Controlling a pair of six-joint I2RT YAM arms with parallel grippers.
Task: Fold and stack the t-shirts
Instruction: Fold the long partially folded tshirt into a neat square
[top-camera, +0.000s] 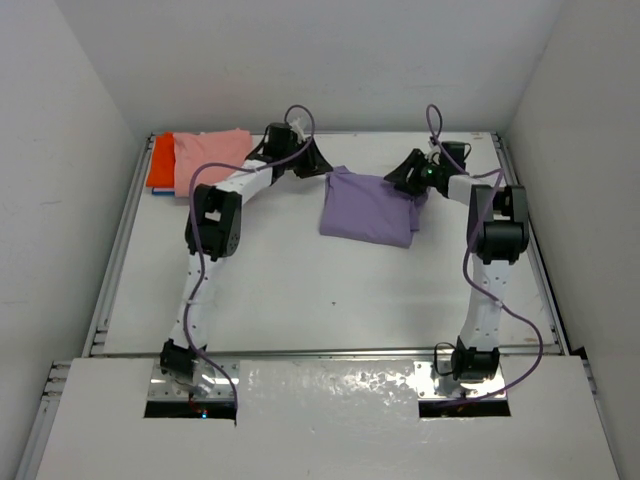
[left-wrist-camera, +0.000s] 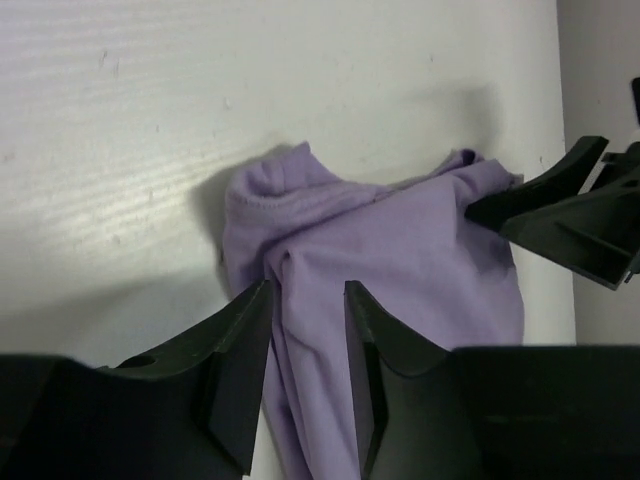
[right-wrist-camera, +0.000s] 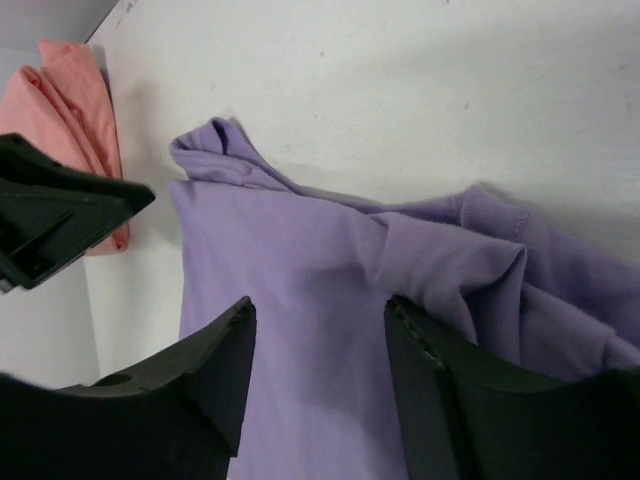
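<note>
At the far left corner of the table (top-camera: 300, 290) lies the orange-red shirt (top-camera: 159, 160), folded, and the salmon-pink shirt (top-camera: 212, 158) rests folded on top of it, shifted a little to the right. Next comes the left gripper (left-wrist-camera: 307, 295), at the far left corner of the lavender shirt (top-camera: 368, 207). Its jaws stand a little apart, and the cloth passes under the gap without being pinched, so I judge it released. The lavender shirt lies in the middle of the far half of the table, well apart from the stack. It is a folded, somewhat rumpled rectangle, with its long side running from left to right. At its far right corner is the right gripper (right-wrist-camera: 318, 305). Its jaws are wider apart over the cloth and grasp nothing. I think the lavender shirt has to go left onto the stack, and the left arm is the nearer one for that way.
</note>
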